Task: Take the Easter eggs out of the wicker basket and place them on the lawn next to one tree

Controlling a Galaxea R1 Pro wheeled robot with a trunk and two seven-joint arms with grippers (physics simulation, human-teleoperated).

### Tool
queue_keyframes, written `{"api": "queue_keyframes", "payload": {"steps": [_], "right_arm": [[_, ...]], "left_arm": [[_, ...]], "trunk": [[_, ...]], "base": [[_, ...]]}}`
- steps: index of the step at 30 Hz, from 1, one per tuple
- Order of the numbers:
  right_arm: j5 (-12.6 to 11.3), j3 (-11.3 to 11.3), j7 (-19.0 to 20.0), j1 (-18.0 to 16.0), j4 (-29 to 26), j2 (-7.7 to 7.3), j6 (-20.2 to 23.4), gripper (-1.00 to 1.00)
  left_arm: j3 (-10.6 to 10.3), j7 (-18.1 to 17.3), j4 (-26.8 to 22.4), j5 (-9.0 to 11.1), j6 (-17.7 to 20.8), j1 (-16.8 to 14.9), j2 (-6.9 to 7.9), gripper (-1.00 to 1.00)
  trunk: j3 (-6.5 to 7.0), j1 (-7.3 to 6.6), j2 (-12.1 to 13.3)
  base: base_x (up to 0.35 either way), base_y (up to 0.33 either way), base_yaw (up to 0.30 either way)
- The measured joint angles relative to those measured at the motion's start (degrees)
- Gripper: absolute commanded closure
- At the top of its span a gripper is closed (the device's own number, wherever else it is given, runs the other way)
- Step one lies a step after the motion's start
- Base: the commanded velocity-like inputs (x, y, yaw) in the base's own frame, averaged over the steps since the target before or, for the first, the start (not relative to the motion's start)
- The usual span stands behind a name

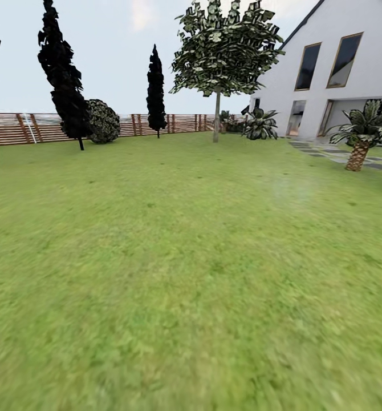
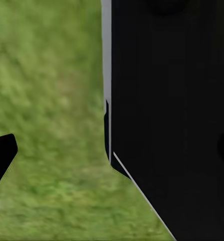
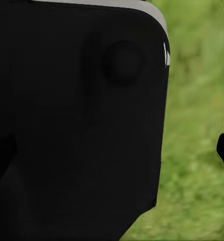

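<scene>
Green lawn [image 1: 185,274] spreads from the robot's feet to the slatted fence [image 1: 8,128], white house [image 1: 339,74] and leafy tree [image 1: 222,51]; basket and eggs are not in sight. Judged a search step: next, turn to find the basket. Both grippers are apart.

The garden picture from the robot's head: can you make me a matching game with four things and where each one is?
Things:
1. white house
2. round bush
3. short palm
4. leafy tree

Places:
A. at the right edge, beside the paving stones
B. upper right corner, with tall dark windows
C. against the wooden fence, next to a tall dark tree
D. middle of the far lawn edge, on a thin pale trunk

Pairs: 1-B, 2-C, 3-A, 4-D
</scene>
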Motion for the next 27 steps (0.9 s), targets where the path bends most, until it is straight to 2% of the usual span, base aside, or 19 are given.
{"api": "queue_keyframes", "payload": {"steps": [27], "right_arm": [[-0.04, -0.01, 0.00, 0.00, 0.00, 0.00, 0.00, -1.00]], "left_arm": [[0.00, -0.01, 0.00, 0.01, 0.00, 0.00, 0.00, -1.00]], "trunk": [[0.00, 0.00, 0.00]], "base": [[0.324, 0.000, 0.000]]}}
